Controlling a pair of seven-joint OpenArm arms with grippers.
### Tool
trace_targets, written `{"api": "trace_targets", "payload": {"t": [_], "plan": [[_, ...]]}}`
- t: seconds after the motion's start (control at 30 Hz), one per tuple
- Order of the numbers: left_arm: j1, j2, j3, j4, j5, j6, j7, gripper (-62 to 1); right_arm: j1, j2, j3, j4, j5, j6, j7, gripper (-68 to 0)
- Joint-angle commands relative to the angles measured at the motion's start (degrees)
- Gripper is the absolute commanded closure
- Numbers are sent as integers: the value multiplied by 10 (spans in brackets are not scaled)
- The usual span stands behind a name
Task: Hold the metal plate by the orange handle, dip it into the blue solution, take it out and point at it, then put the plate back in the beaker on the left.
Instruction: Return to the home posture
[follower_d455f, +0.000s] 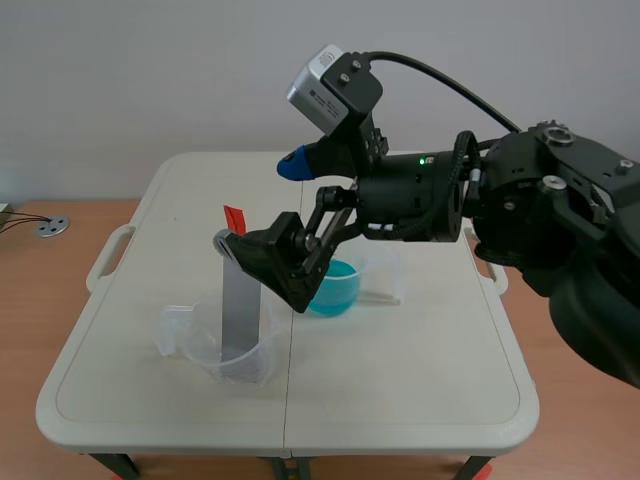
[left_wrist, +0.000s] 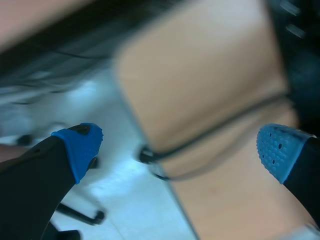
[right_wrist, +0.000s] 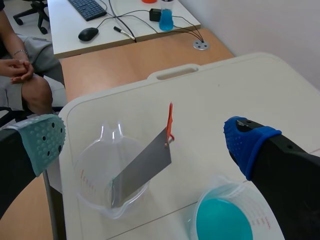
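Plate (right_wrist: 142, 170) leans in left beaker (right_wrist: 95, 192), orange handle (right_wrist: 170, 122) up; right gripper (right_wrist: 144, 141) spread wide above it, left gripper (left_wrist: 181, 147) spread too. Best to centre on handle, then pinch squarely, clear of rim.

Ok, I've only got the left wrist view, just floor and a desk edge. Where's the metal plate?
Observer: The metal plate leans tilted inside the clear beaker.
Operator: Is the right end effector gripping it?
Observer: No. The right end effector is open, the plate ahead of it and the orange handle free.
Operator: And the blue solution?
Observer: The blue solution is in a second beaker, beside that end effector's blue-padded finger.
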Motion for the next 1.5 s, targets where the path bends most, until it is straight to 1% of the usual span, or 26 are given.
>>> {"api": "trace_targets", "payload": {"t": [0.0,0.13,0.27,0.37,0.47,0.67,0.73,0.8,0.93,1.03,1.1,1.23,1.37,1.47], "plan": [[-5,-5,-44,30,-6,5,-7,-623,-8,10,17,25,10,-9,7,-664],[-5,-5,-132,80,-8,5,-34,-623,-53,28,52,61,10,-12,14,-663],[-6,2,-190,133,-8,7,-66,-623,-99,44,85,95,10,-13,25,-663],[-20,24,-215,170,-5,11,-84,-623,-134,55,110,118,10,-13,29,-663],[-41,62,-225,198,8,15,-105,-623,-171,63,138,138,10,-14,39,-663],[-49,151,-222,252,33,13,-175,-623,-243,62,205,160,10,-17,66,-663],[-49,175,-216,273,52,13,-183,-623,-263,62,223,162,9,-17,76,-663],[-49,189,-202,293,79,11,-183,-623,-283,62,239,165,6,-17,86,-663],[-49,192,-162,321,116,10,-183,-623,-318,62,267,168,6,-19,103,-663],[-49,192,-135,335,134,10,-183,-623,-343,62,282,168,5,-31,121,-663],[-49,192,-117,341,136,10,-183,-623,-359,62,289,169,5,-42,132,-663],[-51,192,-93,341,149,11,-183,-623,-390,62,299,171,-1,-55,150,-663],[-54,192,-93,341,148,11,-183,-623,-418,62,300,176,-27,-71,171,-663],[-57,192,-93,341,148,11,-182,-623,-435,62,300,176,-37,-73,183,-663]]}}
